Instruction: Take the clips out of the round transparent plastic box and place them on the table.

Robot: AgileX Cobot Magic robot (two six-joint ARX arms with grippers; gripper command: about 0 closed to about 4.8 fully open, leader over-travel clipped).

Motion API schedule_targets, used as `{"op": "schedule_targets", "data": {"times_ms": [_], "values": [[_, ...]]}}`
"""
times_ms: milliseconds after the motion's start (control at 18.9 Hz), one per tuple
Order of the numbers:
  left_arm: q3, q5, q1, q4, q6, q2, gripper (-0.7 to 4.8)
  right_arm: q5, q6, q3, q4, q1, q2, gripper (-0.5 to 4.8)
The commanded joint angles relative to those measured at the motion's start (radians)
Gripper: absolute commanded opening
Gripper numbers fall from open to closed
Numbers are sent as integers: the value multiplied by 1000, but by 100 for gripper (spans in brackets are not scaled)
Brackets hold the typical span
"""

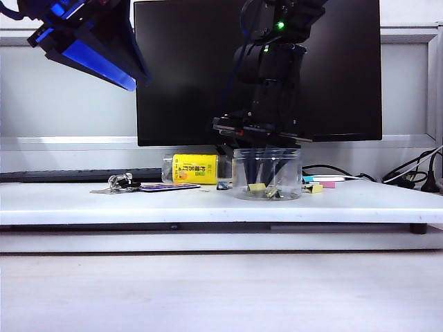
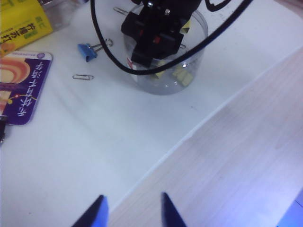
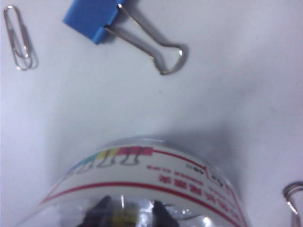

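Reaching down from above in the exterior view, the right hand [image 1: 266,181] has its fingers inside the round transparent plastic box [image 1: 267,174], which stands on the white tabletop [image 1: 208,204] before the monitor [image 1: 187,69]. Yellow clips [image 1: 257,187] lie on the box floor; another sits just outside by the wall. The left hand [image 1: 90,52] hangs high and well apart, off to the left.

From the left wrist view, the left hand [image 2: 134,210] shows blue fingertips partly open with nothing between them. The right arm fills most of the box mouth, so the walls leave little sideways room. A blue binder clip [image 2: 87,51] and a paperclip [image 2: 83,76] lie on the tabletop beside the box, near a purple card [image 2: 21,87].

Through the right wrist view, two dark fingers [image 3: 99,210] flank a yellow clip [image 3: 125,217], partly closed; whether they grip it I cannot tell. Best to squeeze square on the clip body, then lift straight up clear of the rim, and set it on bare tabletop toward the front edge.
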Motion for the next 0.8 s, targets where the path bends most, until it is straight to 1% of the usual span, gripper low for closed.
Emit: {"op": "schedule_targets", "data": {"times_ms": [53,212,318,796], "values": [[1,1,-1,13,5,-3,156,-44,1,-31,35,0,69,116],[1,-25,-1,13,10,-3,156,-40,0,-31,40,6,70,113],[1,-25,-1,13,21,-3,156,-42,0,-31,50,13,70,79],[1,-25,-1,-4,20,-3,156,-39,2,-31,73,59,130,80]]}}
